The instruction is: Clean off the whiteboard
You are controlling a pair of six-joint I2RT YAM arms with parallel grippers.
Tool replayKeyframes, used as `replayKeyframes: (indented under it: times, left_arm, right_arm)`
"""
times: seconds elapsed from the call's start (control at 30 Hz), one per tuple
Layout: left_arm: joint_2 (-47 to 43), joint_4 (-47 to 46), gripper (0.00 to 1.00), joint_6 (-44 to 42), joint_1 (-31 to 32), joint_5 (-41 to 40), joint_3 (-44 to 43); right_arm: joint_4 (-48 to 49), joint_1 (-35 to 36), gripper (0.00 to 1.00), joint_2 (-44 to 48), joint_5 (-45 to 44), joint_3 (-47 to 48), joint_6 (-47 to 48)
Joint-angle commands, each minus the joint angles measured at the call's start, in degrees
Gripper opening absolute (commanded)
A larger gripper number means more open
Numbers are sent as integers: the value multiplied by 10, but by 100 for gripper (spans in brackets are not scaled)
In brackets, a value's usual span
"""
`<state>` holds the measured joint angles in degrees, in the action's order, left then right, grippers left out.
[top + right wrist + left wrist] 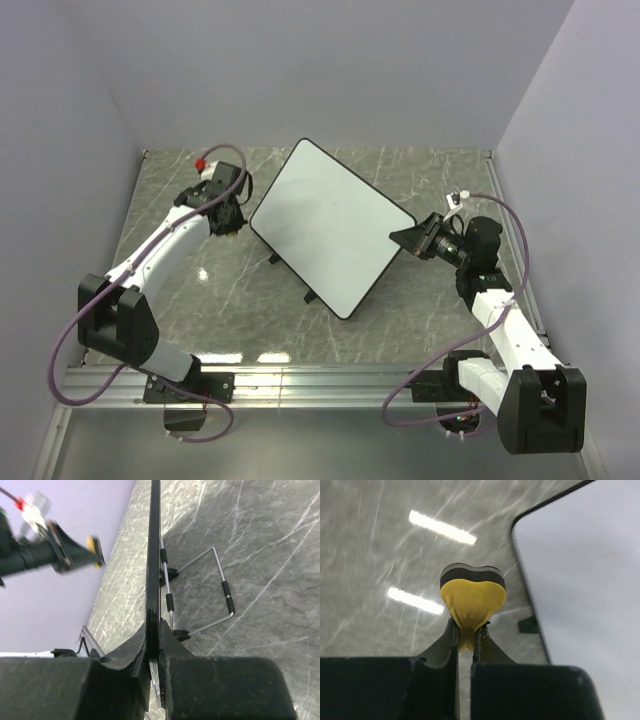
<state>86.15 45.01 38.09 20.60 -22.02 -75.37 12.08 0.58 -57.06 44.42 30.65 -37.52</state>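
Looking down from above, I see the whiteboard (pixel 332 228) propped at a tilt in the middle of the counter (pixel 230 310), one corner toward the back wall. Its face reads blank, with no scribbles that I can make out. I judge the wiping done or nearly so, though faint marks could be too small to see from there. What seems left is releasing the board and putting the sponge down.

The left end effector (pixel 228 215) sits just beside the board's left edge, apart from it. The right end effector (pixel 410 238) is at the board's right corner.

The left wrist view adds what the overhead cannot. The yellow sponge (pixel 472 600), with a dark layer on its far side, is pinched tight between nearly closed jaws. It is over bare counter, and a clean strip of board shows at the right.

The right wrist view shows the board edge-on, with the jaws clamped narrow on either side of its black rim. Behind the board stands the wire stand (pixel 222 587), of which the overhead shows only two small black feet (pixel 309 297).
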Motion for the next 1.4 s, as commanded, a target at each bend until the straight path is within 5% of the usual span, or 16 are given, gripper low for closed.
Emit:
replayKeyframes:
  times: [0.0,0.37,0.7,0.73,0.97,1.37]
  left_arm:
    - [-55,-19,0,77,1,-17,81]
    - [-193,-20,11,221,2,-51,237]
    - [-223,-25,27,277,2,-41,301]
    - [-223,-26,30,281,2,-40,305]
    - [-211,-28,55,278,2,-36,324]
    - [-186,-31,68,269,3,-6,319]
  right_arm:
    - [8,6,0,18,-6,-23,35]
    - [48,6,0,54,-15,-96,28]
    - [40,5,2,90,-44,-120,18]
    - [40,5,5,92,-46,-122,16]
    - [-6,5,97,135,-78,-118,20]
    - [-175,5,100,267,-181,-49,24]
